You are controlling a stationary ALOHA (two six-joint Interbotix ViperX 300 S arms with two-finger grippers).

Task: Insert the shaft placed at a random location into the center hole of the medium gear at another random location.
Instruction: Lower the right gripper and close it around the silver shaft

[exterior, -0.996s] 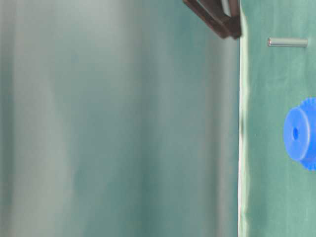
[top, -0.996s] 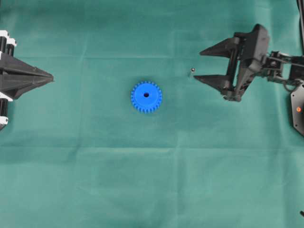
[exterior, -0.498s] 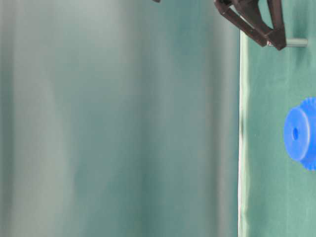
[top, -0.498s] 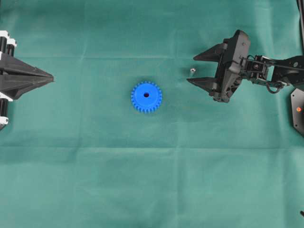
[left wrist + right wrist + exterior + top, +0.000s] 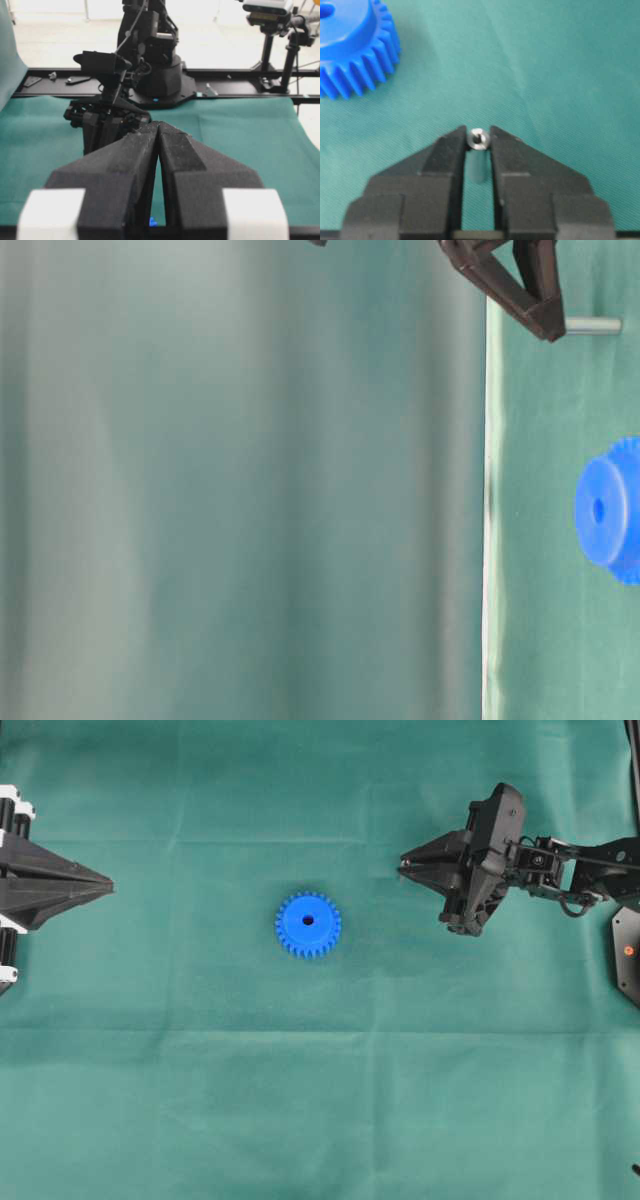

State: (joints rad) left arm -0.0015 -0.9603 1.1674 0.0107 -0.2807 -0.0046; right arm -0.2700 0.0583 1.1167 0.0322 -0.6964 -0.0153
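Two black fingertips of the right gripper (image 5: 479, 139) pinch the shaft (image 5: 478, 138), standing upright on the green cloth (image 5: 400, 1070). Medium gear (image 5: 308, 923) lies flat, well apart toward mid-table, center hole (image 5: 308, 920) facing up. Left gripper (image 5: 158, 132) parked, jaws together, holding nothing. Judgement: confirm a firm, square pinch, lift straight, keep the pin vertical, carry over the hub.

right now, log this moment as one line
right gripper: shut on shaft | shaft upright on cloth | gear: apart, hole empty | left gripper: shut, idle
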